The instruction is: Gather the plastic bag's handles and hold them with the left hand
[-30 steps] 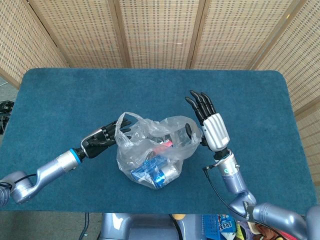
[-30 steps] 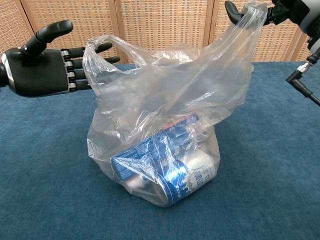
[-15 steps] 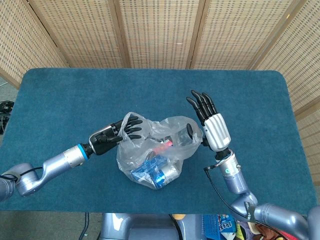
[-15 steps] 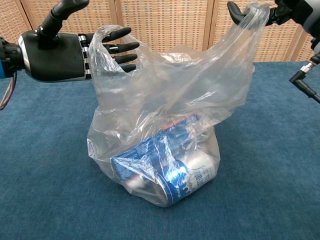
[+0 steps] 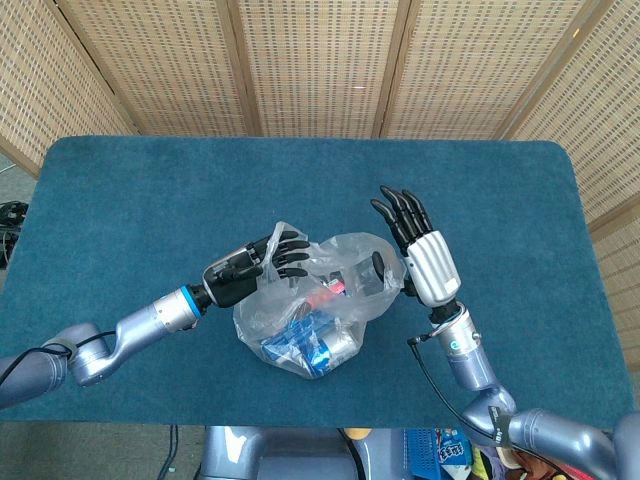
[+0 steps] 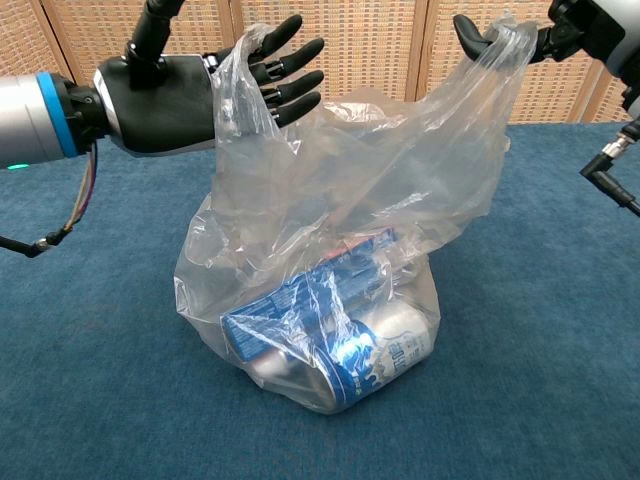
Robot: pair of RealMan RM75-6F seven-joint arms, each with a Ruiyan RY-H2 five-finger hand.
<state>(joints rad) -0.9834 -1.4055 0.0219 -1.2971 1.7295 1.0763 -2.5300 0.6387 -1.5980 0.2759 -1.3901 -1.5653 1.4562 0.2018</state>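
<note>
A clear plastic bag (image 5: 345,300) (image 6: 400,190) stands mid-table with a blue-and-white can and a blue box inside. My left hand (image 5: 250,270) (image 6: 190,85) is at the bag's left top. Its spread fingers (image 6: 290,75) poke through the left handle loop (image 6: 232,95), which hangs around them without being gripped. My right hand (image 5: 425,255) is at the bag's right side with its fingers straight and raised. The right handle (image 6: 505,45) is draped over its thumb (image 6: 468,30), which lifts it. The two handles are apart.
The blue carpeted table (image 5: 130,190) spreads around the bag on every side. Woven screens (image 5: 320,60) stand behind the far edge. A black cable (image 6: 605,170) hangs from my right forearm at the right.
My left hand has moved right and upward, and its fingers have gone through the left handle loop, lifting it. My right hand has barely shifted and still has the right handle on its thumb.
</note>
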